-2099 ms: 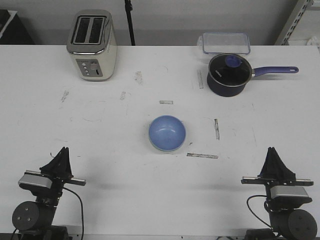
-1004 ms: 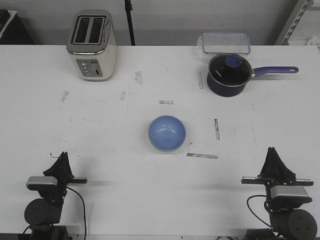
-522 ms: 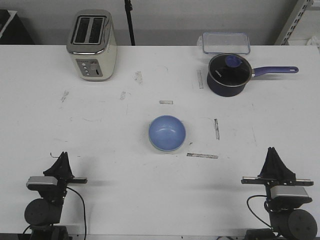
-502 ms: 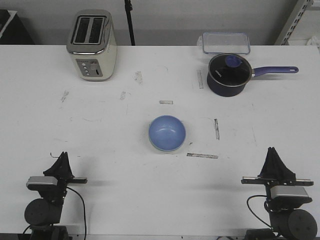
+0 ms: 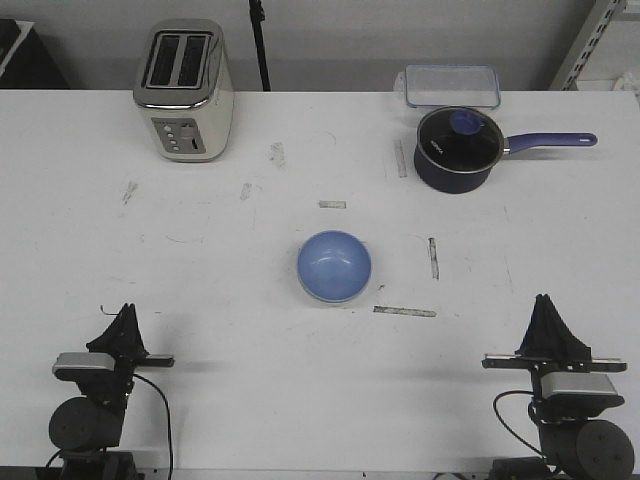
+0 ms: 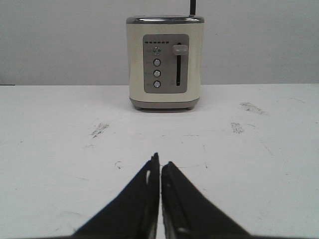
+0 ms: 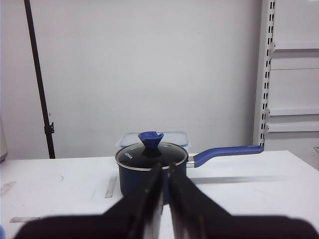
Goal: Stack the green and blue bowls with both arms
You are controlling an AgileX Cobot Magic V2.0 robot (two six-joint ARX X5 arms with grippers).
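Observation:
The light blue bowl [image 5: 334,265] sits upright at the middle of the white table [image 5: 250,380]. A thin pale rim shows under its edge; the green bowl is otherwise hidden. My left gripper [image 5: 125,312] rests at the front left, shut and empty; in the left wrist view [image 6: 159,160] its tips almost touch and point at the toaster. My right gripper [image 5: 546,302] is at the front right, shut and empty; in the right wrist view [image 7: 165,168] it points at the saucepan. Both grippers are far from the bowl.
A cream toaster [image 5: 184,90] stands at the back left, also in the left wrist view [image 6: 165,60]. A navy saucepan [image 5: 458,148] with a lid and long handle stands at the back right, also in the right wrist view [image 7: 152,167]. A clear lidded box [image 5: 452,85] lies behind it.
The left arm pulled back toward the front edge and straightened between 2.1 s and 1.0 s ago. Since then it has kept still; the right arm is just starting to move.

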